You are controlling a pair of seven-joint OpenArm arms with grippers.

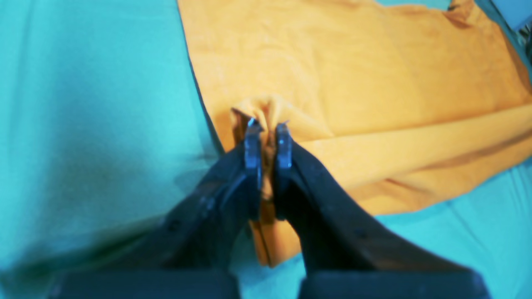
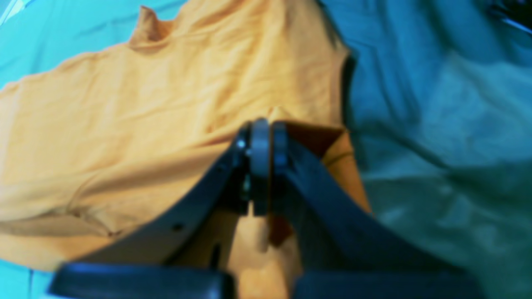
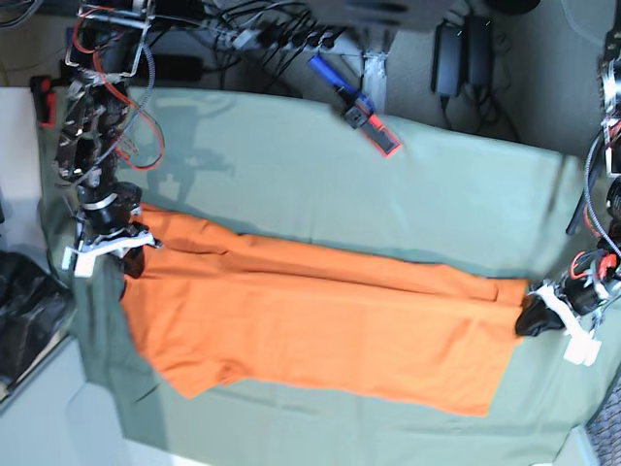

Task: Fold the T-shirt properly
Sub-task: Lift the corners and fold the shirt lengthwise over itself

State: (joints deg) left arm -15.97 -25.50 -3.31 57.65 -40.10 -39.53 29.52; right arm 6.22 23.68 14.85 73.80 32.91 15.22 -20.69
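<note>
1. Currently, one T-shirt (image 3: 320, 335), plain bright orange with no print showing, is lying across the middle of the base view on a grey-green table cover (image 3: 320, 165), stretched between two arms.
2. Its cloth is lying mostly flat, with a long fold line running along its upper part and soft wrinkles showing in both wrist views.
3. Its long axis is running from the left of the base frame to the right, sloping slightly downward toward the right edge.
4. At the left of the base frame, the right gripper (image 3: 118, 245) is pinching the shirt's end; the right wrist view is showing its jaws pressed together with orange cloth (image 2: 124, 124) bunched around them.
5. At the right of the base frame, the left gripper (image 3: 536, 313) is gripping the opposite end; the left wrist view is showing a ridge of orange fabric (image 1: 374, 83) clamped in the narrow gap between its jaws.
6. Two arms, one shirt and one table cover are making up the scene; cables and a small red-and-blue tool (image 3: 359, 107) are lying along the top edge.
</note>
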